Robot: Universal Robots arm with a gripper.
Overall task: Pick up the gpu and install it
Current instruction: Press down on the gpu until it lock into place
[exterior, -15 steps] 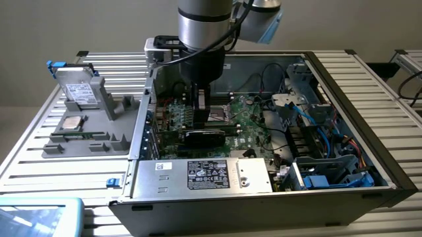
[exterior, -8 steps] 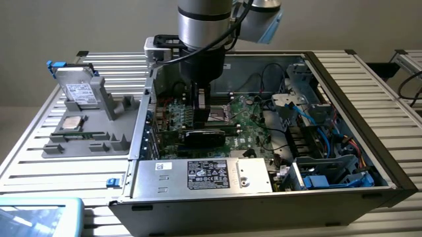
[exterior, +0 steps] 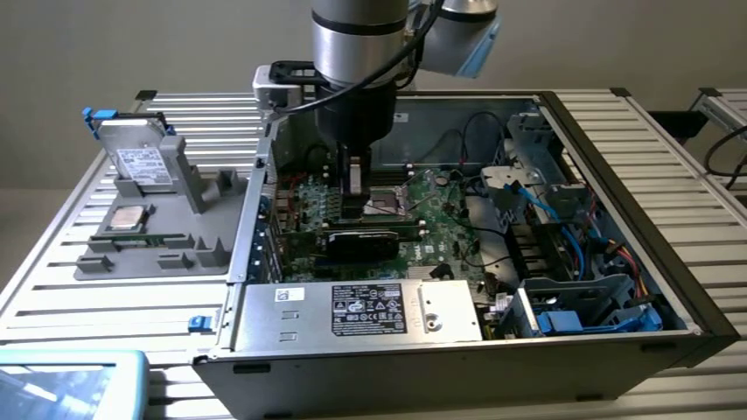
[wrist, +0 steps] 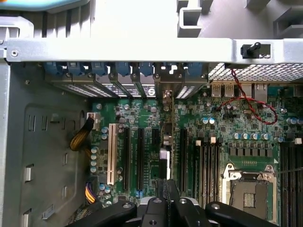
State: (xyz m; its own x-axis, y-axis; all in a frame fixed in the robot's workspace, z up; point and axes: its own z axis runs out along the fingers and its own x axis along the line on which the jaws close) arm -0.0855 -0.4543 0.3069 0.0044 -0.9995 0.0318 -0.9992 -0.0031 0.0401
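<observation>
The open black and silver computer case point(exterior: 607, 289) lies on its side with the green motherboard point(wrist: 142, 113) facing up. Over it hangs the gripper point(wrist: 169, 189), jaws pressed together on the thin green and black gpu point(wrist: 165, 156), held edge-on directly beneath them. The card's long axis runs parallel to the black expansion slots point(wrist: 140, 158), between 2 of them.
</observation>
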